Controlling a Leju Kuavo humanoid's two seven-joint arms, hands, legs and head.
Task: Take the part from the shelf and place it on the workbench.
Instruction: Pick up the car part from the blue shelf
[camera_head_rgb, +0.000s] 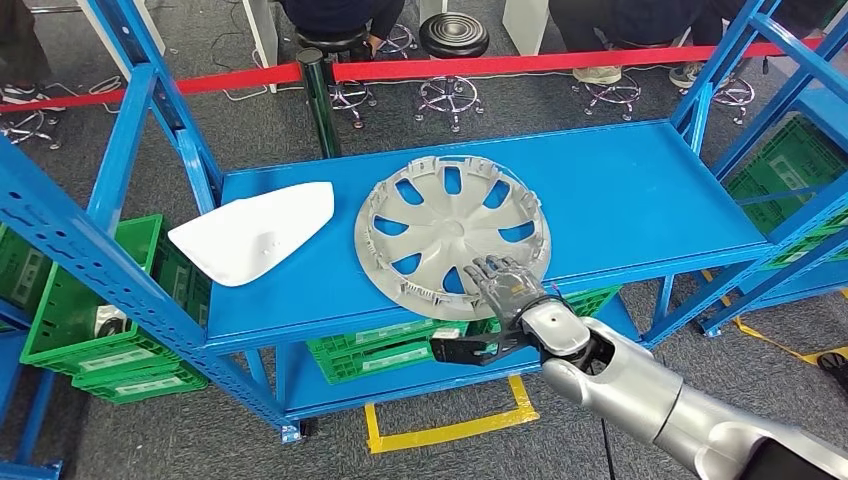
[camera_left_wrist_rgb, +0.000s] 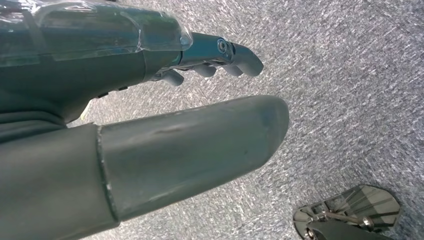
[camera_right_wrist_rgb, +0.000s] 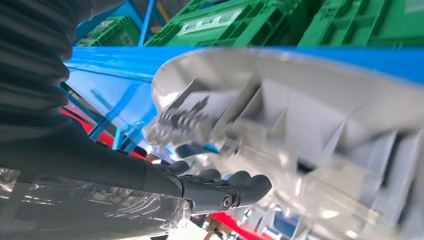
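Hubcap (camera_head_rgb: 452, 235), grey plastic, inner side up, is seen lying flat on the blue shelf (camera_head_rgb: 640, 190), its near rim reaching the shelf's front edge. The white panel (camera_head_rgb: 255, 232) lies just beside it, apart, toward the robot's left.

Right hand (camera_head_rgb: 505, 290) is laid over the near rim w/ fingers (camera_head_rgb: 497, 270) spread on the spokes and thumb dropped below the shelf edge. In the right wrist view the fingers (camera_right_wrist_rgb: 240, 184) are seen lying against the ribbed rim. Whether the rim is actually pinched cannot be told; it is judged a grasp being set, not yet closed.

For the step to be done well, the rim should be clamped between thumb underneath and fingers on top before any lift. The cap is wide and light, so held at one edge it is likely to sag or swing; a slow pull toward the robot is advised, kept away from the white panel and the shelf uprights.

Left hand (camera_left_wrist_rgb: 150, 125) is seen hanging over grey carpet, fingers loosely apart, nothing held.

Shelf surface is smooth painted metal, so sliding is judged easy. Green crates (camera_head_rgb: 90, 320) are stacked on the lower level. Beyond, a red barrier tape (camera_head_rgb: 560, 64) is stretched, w/ stools (camera_head_rgb: 452, 60) and seated people's legs behind it. No workbench is seen.
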